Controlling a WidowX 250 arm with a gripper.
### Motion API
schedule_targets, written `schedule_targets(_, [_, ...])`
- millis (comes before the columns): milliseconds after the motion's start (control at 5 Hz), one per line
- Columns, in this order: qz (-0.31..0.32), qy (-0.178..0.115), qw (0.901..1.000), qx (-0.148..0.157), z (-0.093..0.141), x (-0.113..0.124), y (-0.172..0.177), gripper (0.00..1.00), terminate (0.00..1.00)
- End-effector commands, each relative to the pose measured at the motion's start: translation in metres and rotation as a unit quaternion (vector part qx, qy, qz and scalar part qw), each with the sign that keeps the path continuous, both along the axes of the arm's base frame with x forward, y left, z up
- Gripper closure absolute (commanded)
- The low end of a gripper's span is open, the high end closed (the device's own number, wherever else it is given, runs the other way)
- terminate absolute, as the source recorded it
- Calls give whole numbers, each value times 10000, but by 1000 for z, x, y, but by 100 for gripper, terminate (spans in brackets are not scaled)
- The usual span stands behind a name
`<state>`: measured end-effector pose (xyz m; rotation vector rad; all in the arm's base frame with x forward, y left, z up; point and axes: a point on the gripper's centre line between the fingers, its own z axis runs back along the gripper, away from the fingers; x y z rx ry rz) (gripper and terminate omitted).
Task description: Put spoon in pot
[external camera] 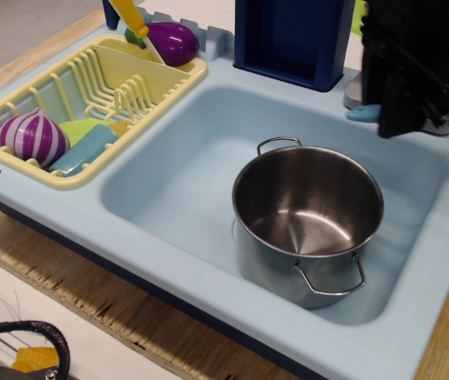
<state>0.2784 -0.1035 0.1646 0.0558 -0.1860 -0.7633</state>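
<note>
The shiny steel pot stands upright in the light blue sink, right of centre, with two wire loop handles. My black gripper hangs over the sink's back right rim, above and behind the pot. It covers the middle of the spoon. The spoon's light blue handle end sticks out to the left of the gripper and a silvery part shows to its right. The jaws look shut on the spoon, though the gripper body hides the fingers.
A yellow dish rack at the left holds a purple-white onion, a purple eggplant and other toys. A dark blue box stands behind the sink. A grey base sits under the spoon.
</note>
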Motion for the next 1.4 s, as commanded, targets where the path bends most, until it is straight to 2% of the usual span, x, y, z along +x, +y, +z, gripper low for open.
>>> schedule_targets(0, [435, 56, 9987, 263, 30, -26, 30, 100, 0])
schedule_targets(200, [867, 510, 9939, 459, 27, -54, 47, 100, 0])
schedule_targets(400, [1049, 1210, 9847, 685, 37, -81, 62, 100, 0])
schedule_targets(600, [850, 1711, 9786, 767, 41, -98, 64, 100, 0])
schedule_targets(800, [880, 2097, 9713, 694, 32, -102, 63, 0, 0])
schedule_targets(1000, [661, 2352, 9683, 518, 18, -90, 65, 0, 0])
schedule_targets(1200, [661, 2352, 9683, 518, 18, -90, 65, 0, 0])
